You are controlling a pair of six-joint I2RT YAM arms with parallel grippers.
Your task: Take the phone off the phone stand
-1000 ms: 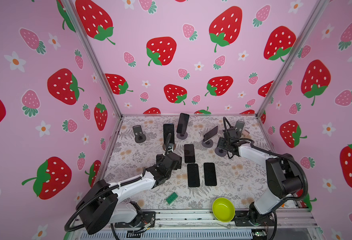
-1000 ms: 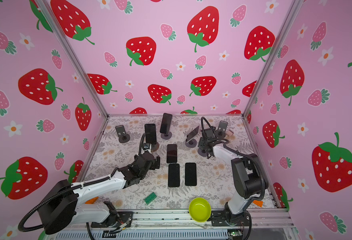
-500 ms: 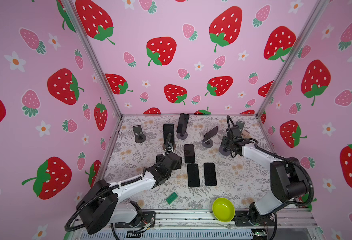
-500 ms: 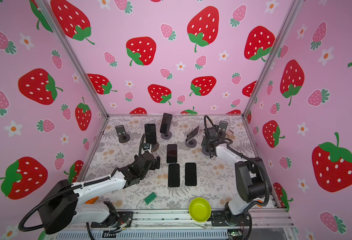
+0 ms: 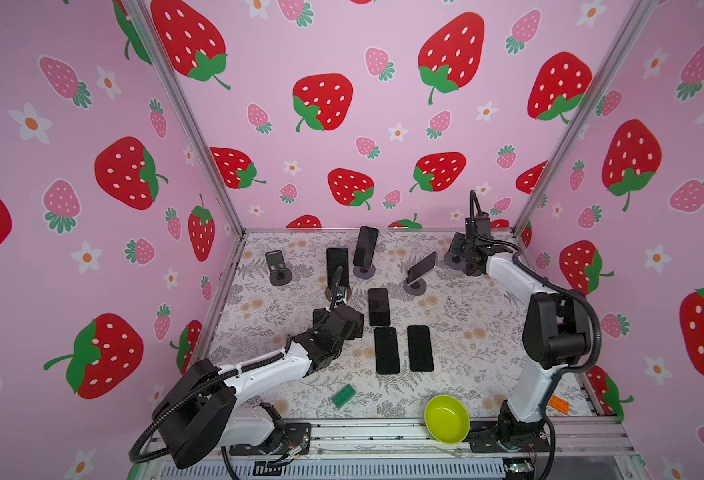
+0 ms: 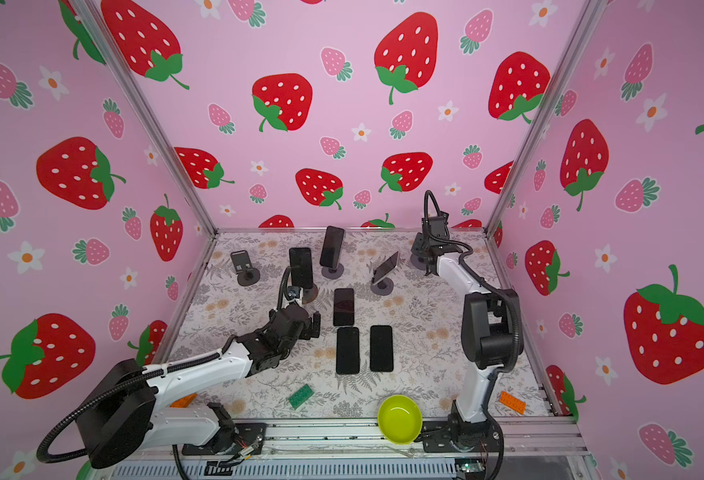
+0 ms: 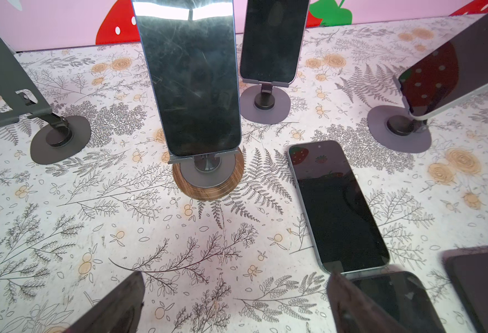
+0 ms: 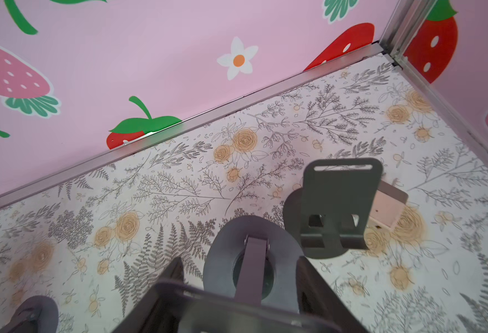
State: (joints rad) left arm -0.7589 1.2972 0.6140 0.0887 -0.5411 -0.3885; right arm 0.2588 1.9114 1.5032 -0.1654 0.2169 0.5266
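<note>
A dark phone stands upright on a phone stand with a wooden ring base. My left gripper hovers low in front of it, open, with only floral mat between its fingers. At the back right, my right gripper is shut on the top plate of a purple-grey stand. No phone lies on that plate.
Three phones lie flat mid-mat. Two more phones sit on stands. Empty stands are at the back left and by the right gripper. Green brick, lime bowl, orange brick at the front.
My right gripper has moved farther back toward the corner with the stand it already held. The left arm has not moved.
</note>
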